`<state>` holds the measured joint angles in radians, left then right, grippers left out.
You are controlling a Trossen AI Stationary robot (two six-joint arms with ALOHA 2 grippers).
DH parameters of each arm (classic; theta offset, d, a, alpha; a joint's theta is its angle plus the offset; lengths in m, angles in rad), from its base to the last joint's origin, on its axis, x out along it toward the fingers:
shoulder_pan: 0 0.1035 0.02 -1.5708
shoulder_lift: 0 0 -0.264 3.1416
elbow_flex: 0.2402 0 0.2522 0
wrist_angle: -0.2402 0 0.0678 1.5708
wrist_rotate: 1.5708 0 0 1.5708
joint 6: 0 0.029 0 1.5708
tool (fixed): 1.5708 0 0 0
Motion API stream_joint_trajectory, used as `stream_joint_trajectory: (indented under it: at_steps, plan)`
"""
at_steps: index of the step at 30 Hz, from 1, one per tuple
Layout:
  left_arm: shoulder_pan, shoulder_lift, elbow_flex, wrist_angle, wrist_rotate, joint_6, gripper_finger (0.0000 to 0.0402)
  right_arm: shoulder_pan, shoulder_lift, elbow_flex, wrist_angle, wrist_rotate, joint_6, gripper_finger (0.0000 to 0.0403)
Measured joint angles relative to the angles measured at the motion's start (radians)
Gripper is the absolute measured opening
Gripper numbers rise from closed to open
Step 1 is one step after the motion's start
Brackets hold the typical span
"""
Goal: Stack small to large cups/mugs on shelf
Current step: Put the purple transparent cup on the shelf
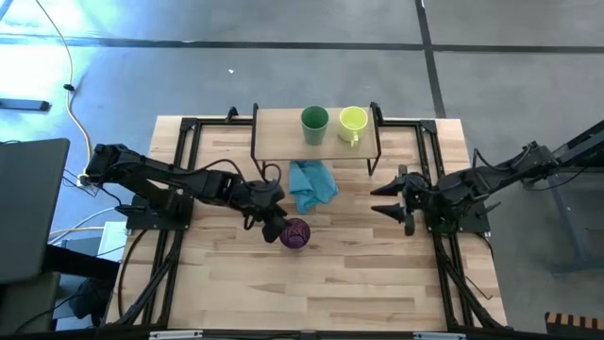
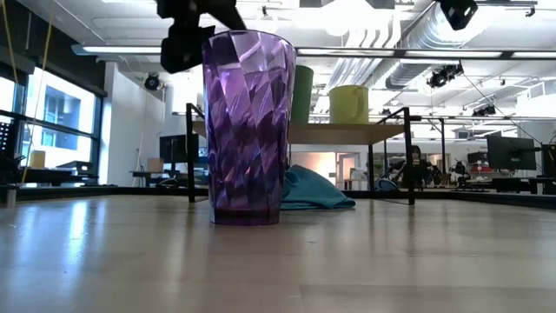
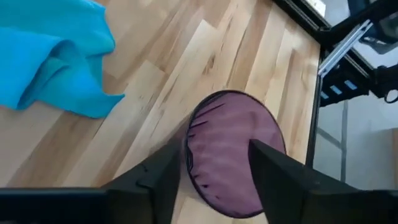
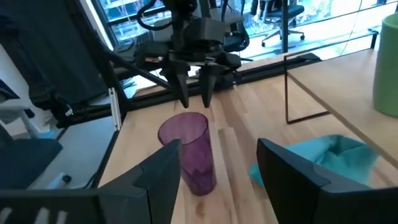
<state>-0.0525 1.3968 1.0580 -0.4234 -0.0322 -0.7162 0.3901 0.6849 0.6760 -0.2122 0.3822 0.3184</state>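
High view: purple tumbler (image 1: 295, 233) upright on the desk (image 1: 377, 283), near the blue cloth (image 1: 312, 184); left gripper (image 1: 276, 227) poised above its rim, jaws parted, gripping nothing. Right gripper (image 1: 385, 198) idle, jaws apart. Green cup (image 1: 314, 121) and yellow-green mug (image 1: 353, 121) on the shelf (image 1: 278, 132). Probably mid-approach; next, a fresh grasp.

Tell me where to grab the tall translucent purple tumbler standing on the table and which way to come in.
Grip the tall translucent purple tumbler across its upper wall, just under the open rim, coming down from above. It stands upright, has no handle and widens toward the top. The open left gripper already hangs above the rim. The light blue cloth lies clear of it.
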Motion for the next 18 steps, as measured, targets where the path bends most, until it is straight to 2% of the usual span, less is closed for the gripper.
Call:
stream_joint_trajectory:
  at_steps: [8, 18]
  plan:
    - [0.000, 0.000, 0.000, 0.015, 0.003, 0.000, 0.0232, 0.000, -0.007, -0.004, 0.013, -0.008, -0.003, 0.0199]
    - [0.001, 0.053, 0.000, 0.017, 0.015, -0.029, 0.0239, -0.003, -0.022, -0.004, 0.010, -0.008, -0.012, 0.0199]
